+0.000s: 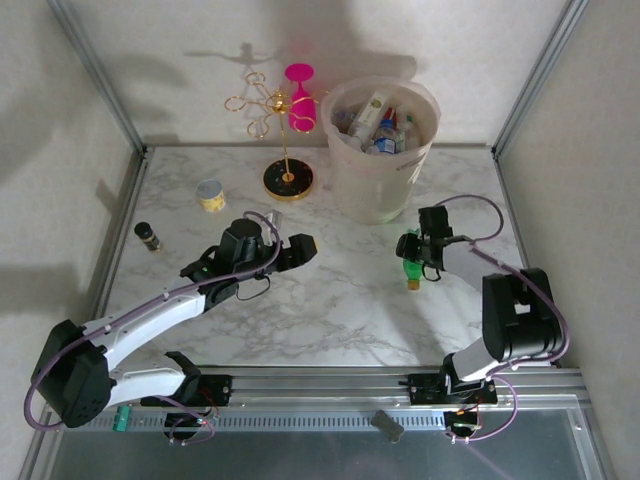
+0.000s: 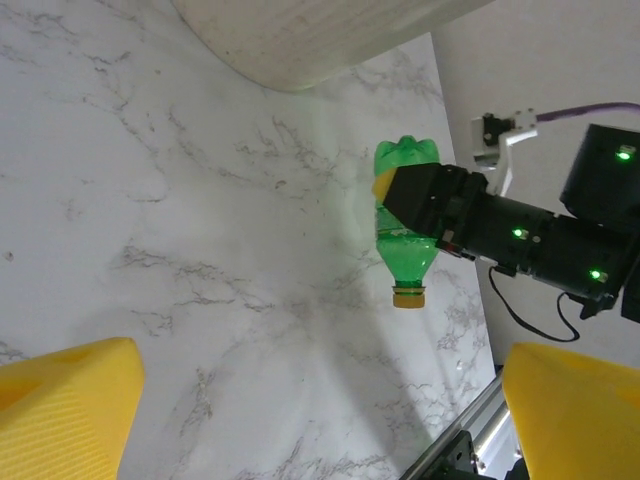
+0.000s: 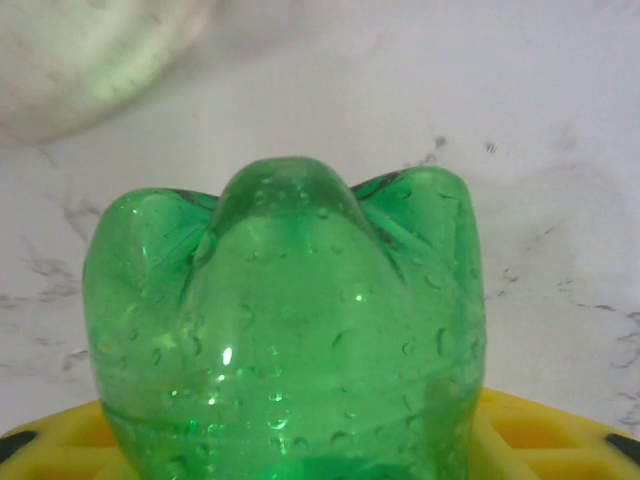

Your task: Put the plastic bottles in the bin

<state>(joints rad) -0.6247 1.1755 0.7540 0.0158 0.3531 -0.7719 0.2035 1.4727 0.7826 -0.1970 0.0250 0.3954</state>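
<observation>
A white marble desk (image 1: 340, 290) is seen from above, with two robot arms reaching in from its near edge. A tall pale cream bin (image 1: 375, 185) stands at the far side, right of centre, and several bottles (image 1: 380, 125) already lie heaped inside it. Near the bin, on the right, a green bottle (image 1: 411, 268) lies on its side, its yellow cap (image 2: 408, 295) pointing toward the near edge and its lobed base toward the bin. The right pincer (image 1: 412, 245) straddles the bottle's body, a yellow pad against the plastic; it is clenched on the bottle. The left pincer (image 1: 290, 232) hovers near the middle of the desk, released, its yellow fingers (image 2: 60, 400) spread wide and holding nothing. To the left of the bin stand a gold wire stand (image 1: 285, 130) carrying a pink glass (image 1: 300, 95), a short yellow cup (image 1: 210, 195) and a small dark vial (image 1: 148, 236).
</observation>
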